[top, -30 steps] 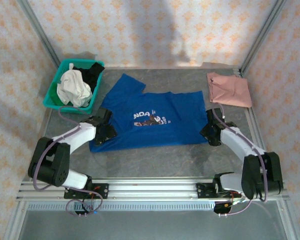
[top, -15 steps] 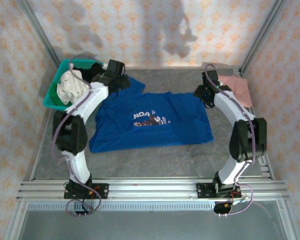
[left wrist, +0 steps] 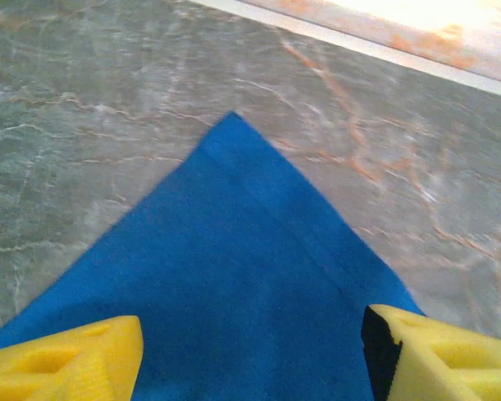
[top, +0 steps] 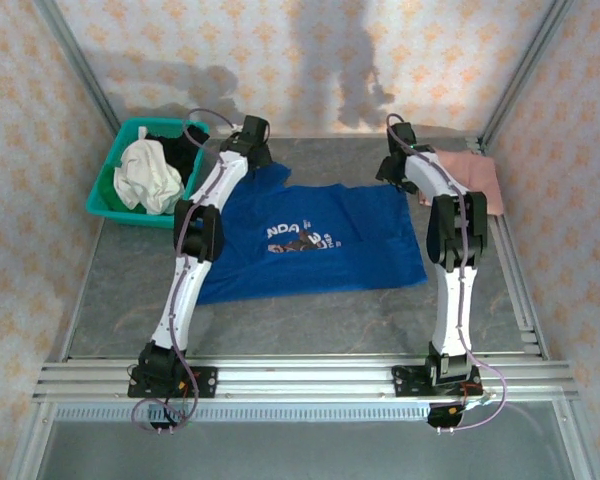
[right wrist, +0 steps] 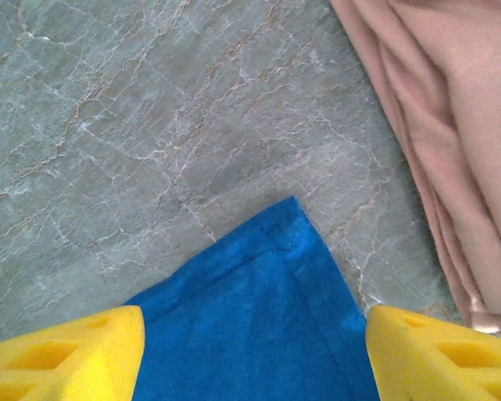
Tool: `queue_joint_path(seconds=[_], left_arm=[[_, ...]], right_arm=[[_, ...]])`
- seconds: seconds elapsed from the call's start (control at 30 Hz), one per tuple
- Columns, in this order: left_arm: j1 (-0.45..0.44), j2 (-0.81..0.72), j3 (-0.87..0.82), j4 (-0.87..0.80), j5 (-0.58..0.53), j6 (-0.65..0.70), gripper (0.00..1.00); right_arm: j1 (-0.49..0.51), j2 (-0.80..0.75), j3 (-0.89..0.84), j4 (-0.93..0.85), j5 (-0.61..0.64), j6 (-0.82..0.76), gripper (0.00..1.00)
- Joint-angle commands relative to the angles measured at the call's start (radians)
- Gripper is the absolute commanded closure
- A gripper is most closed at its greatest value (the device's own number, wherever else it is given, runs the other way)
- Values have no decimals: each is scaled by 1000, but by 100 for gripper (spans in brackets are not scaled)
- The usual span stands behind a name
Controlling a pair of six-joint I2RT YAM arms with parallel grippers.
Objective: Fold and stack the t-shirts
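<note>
blue t-shirt (top: 310,245): soft, flat, mid-table | pink t-shirt (top: 480,180): folded, far right | basket (top: 102,195): teal plastic, holds white cloth (top: 145,178), black cloth (top: 183,150) | left gripper (left wrist: 250,355), right gripper (right wrist: 250,355): released, over blue shirt's far corners | table (top: 310,320): grey marbled

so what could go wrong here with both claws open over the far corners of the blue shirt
The left claw and right claw stand open over thin pointed corners of the royal blue cloth t-shirt; a shallow close may catch only the tip and slip. The folded dusty pink t-shirt lies close beside the right claw's corner, so that claw might snag or drag it.
</note>
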Motion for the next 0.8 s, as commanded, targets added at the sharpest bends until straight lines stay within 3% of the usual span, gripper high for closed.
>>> queue_joint_path(seconds=[0.0,0.2,0.27,0.33,0.43,0.6,0.77], left_arm=[[45,20,44,76,26,-68,30],[69,63,43,105,85,-117,36],[73,78,44,111,119,-123,47],[75,87,50,105,145,-120,52],[80,86,51,87,169,-99,65],[102,53,51,58,225,-79,100],[117,-25,49,17,284,-19,100]], right_arm=[[-9,43,58,-47,23,-29,29],[-10,91,85,-40,28,-25,32],[-10,104,91,-38,18,-21,35],[-10,115,95,-35,4,-20,38],[-11,136,106,-43,0,-18,46],[-12,147,122,-63,20,-23,62],[-12,138,173,-125,94,-44,87]])
